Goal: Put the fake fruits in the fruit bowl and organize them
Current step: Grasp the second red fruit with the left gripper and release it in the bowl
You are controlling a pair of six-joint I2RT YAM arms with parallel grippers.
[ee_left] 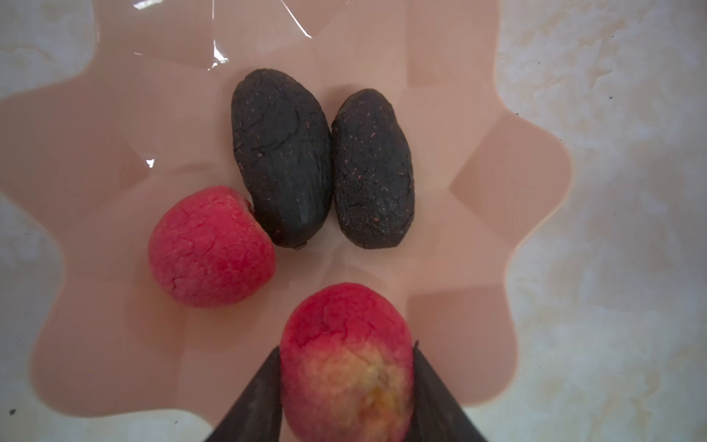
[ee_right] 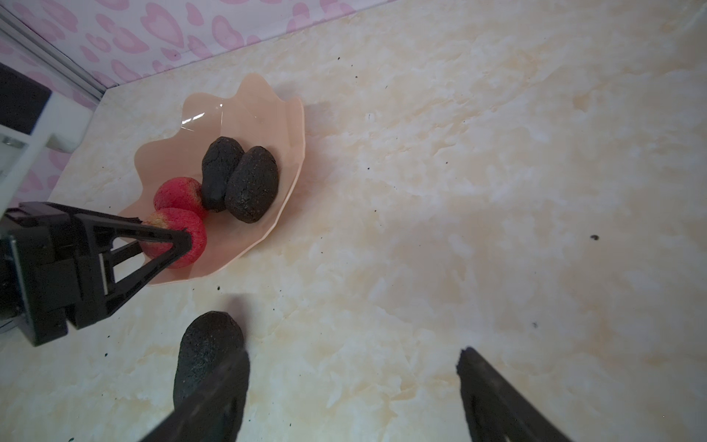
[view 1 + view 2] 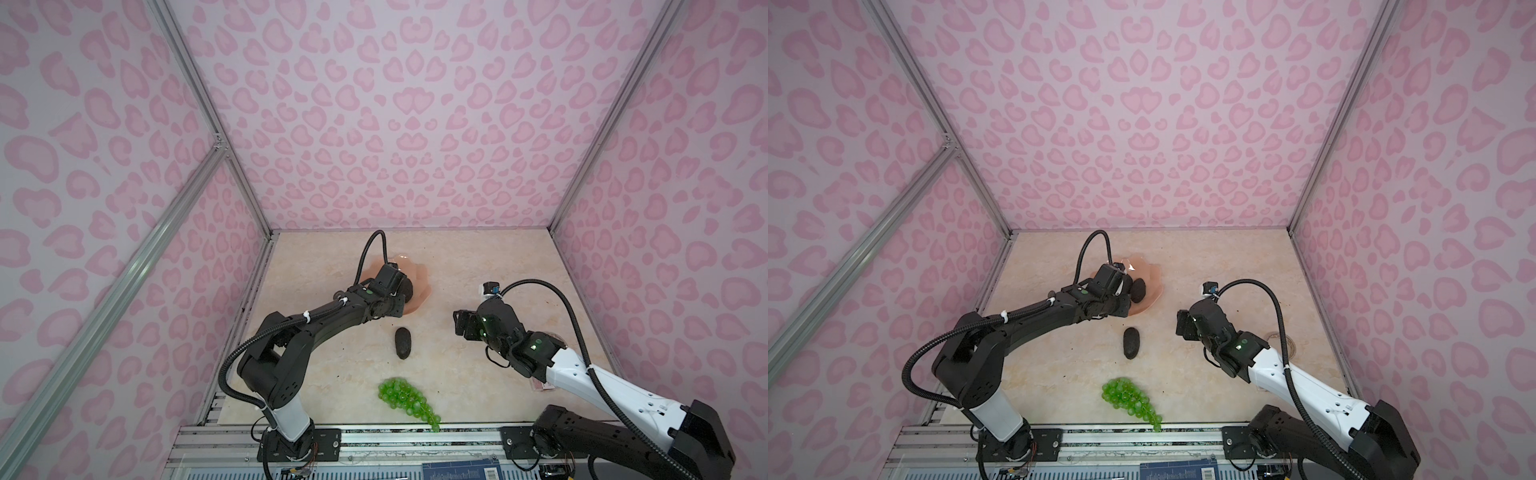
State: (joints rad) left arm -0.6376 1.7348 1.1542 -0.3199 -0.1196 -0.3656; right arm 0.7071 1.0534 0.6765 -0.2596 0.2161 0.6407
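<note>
Left claw (image 1: pixel 347 347) releases red fruit (image 1: pixel 336 317) over bowl (image 1: pixel 497 183); right claw (image 2: pixel 352 354) wide beside loose avocado (image 2: pixel 206 340).

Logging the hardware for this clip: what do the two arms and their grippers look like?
The left arm and right arm have black joints, white link shells, green indicator lights and a looping black corrugated cable each. The left gripper and right gripper have black, tapering fingers.
</note>
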